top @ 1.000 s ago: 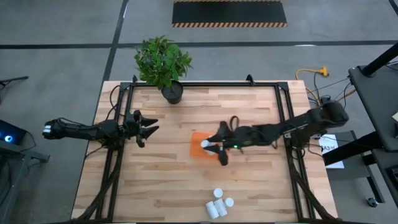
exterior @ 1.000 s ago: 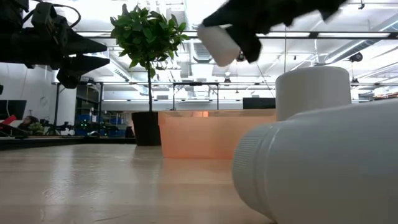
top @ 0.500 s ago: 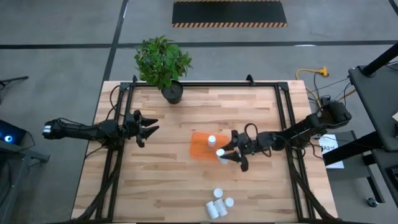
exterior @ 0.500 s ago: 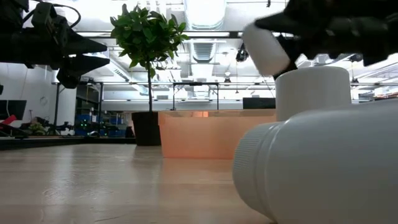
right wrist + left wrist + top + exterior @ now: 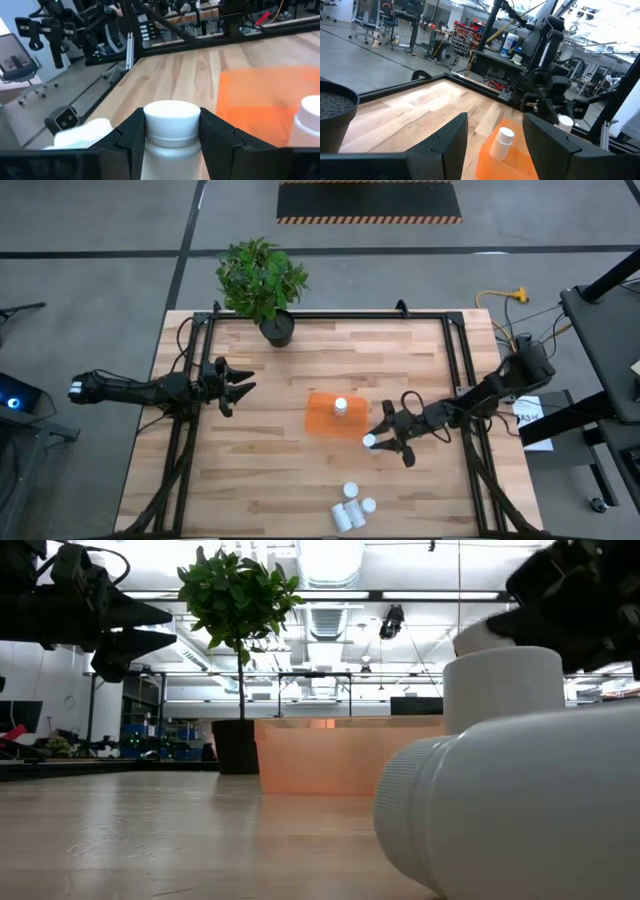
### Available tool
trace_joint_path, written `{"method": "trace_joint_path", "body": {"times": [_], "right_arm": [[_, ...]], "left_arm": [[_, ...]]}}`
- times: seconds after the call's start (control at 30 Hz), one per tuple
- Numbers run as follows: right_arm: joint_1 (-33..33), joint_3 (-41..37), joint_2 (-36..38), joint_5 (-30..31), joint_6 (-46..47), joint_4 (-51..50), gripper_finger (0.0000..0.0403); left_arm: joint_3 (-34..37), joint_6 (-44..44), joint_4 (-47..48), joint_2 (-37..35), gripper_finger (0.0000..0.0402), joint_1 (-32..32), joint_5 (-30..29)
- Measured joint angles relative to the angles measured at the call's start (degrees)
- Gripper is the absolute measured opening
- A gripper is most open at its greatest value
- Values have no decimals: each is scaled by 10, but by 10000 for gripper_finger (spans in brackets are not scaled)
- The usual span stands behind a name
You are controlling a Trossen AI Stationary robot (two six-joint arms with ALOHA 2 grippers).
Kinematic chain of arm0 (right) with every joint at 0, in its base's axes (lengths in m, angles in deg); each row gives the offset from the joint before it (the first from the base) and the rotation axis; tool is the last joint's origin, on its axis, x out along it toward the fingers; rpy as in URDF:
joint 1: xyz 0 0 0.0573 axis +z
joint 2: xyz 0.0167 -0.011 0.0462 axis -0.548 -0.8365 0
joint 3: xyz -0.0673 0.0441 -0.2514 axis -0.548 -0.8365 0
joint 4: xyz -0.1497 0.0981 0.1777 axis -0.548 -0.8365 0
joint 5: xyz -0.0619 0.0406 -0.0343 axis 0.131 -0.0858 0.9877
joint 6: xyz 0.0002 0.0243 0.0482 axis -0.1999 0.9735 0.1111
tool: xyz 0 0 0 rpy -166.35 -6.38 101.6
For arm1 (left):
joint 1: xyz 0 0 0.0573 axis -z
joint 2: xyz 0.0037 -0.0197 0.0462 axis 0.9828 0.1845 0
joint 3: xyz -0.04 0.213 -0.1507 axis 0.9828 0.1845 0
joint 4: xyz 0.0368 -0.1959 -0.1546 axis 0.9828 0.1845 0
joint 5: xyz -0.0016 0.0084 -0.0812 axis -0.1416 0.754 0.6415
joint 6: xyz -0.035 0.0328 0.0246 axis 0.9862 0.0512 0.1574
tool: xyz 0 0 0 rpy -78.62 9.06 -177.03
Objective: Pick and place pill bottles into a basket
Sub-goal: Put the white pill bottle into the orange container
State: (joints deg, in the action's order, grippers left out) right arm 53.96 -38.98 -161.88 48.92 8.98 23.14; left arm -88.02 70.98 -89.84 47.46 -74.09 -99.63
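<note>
**A:** Where is the right end effector [image 5: 377, 439]?

**B:** Above the light wooden desk [image 5: 260, 470], just beside the small translucent orange plastic basket [image 5: 322, 414] on its right. Its two dark fingers [image 5: 129, 131] are closed on a small white cylindrical pill bottle with a white cap [image 5: 171, 131], gripping it just below the cap.

**A:** And the basket itself?

**B:** Near the middle of the desk. One white bottle [image 5: 340, 406] stands upright inside it; the left wrist view shows it too.

**A:** The other bottles?

**B:** A cluster of white bottles [image 5: 352, 506] sits near the desk's front edge, well apart from the basket. At least one stands upright and some lie on their sides; I cannot count them surely.

**A:** What about the left end effector [image 5: 240, 383]?

**B:** It hangs over the desk's left part, well apart from the basket, fingers spread with nothing between them.

**A:** Anything else?

**B:** A green leafy plant in a black pot [image 5: 275, 328] stands at the far edge.
</note>
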Motion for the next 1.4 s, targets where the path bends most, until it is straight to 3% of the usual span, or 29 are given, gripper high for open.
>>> {"method": "trace_joint_path", "body": {"times": [0.2, 0.47, 0.63, 0.77, 0.97, 1.4], "right_arm": [[0, 3, -137, -15, 5, 163, 135], [7, 91, -274, -46, 13, 172, 135], [8, 158, -330, -97, 14, 175, 135], [9, 196, -344, -130, 15, 172, 135], [12, 214, -340, -131, 8, 172, 135], [1, 144, -336, -101, -2, 176, 135]], "left_arm": [[0, 0, 0, 0, 173, 0, 0], [0, 0, -1, 1, 173, 0, 0], [0, 0, 0, 0, 173, 0, 0], [0, 0, 0, 0, 173, 0, 0], [0, 0, 0, 0, 173, 0, 0], [0, 0, 0, 1, 173, 0, 0]]}}
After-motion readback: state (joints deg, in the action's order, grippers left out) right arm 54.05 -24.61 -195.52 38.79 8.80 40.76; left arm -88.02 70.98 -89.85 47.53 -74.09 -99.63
